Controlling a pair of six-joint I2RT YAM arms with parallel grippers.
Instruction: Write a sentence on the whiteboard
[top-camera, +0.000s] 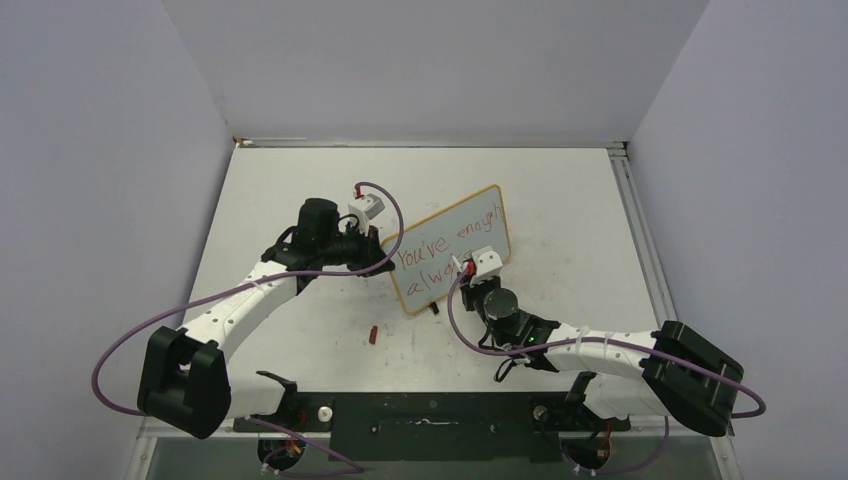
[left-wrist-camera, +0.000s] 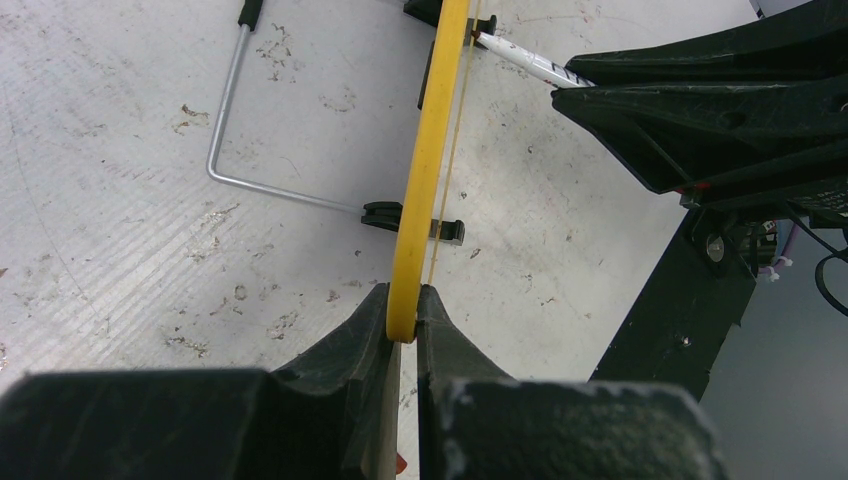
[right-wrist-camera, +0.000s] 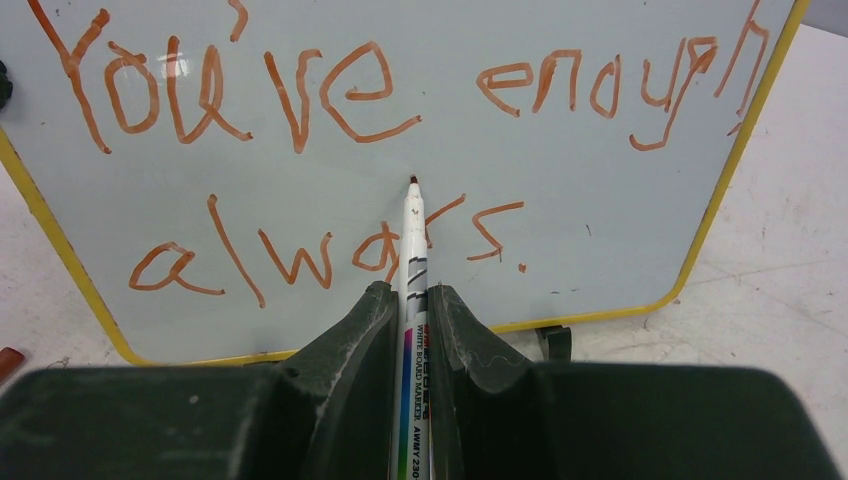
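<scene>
The whiteboard (top-camera: 455, 245) stands tilted upright on the table, yellow-rimmed, its face toward the right arm. My left gripper (left-wrist-camera: 403, 322) is shut on the board's yellow edge (left-wrist-camera: 428, 160). The sentence (right-wrist-camera: 330, 90) in red marker reads "You've enough always." in two lines. My right gripper (right-wrist-camera: 408, 300) is shut on a white marker (right-wrist-camera: 412, 260), uncapped, its red tip at the board face just above the "y" of "always". In the top view the right gripper (top-camera: 478, 268) is in front of the board's lower part and the left gripper (top-camera: 385, 262) at its left edge.
A red marker cap (top-camera: 372, 334) lies on the tabletop in front of the board. The board's wire stand (left-wrist-camera: 240, 150) rests on the table behind it. White walls close the table at the back and both sides.
</scene>
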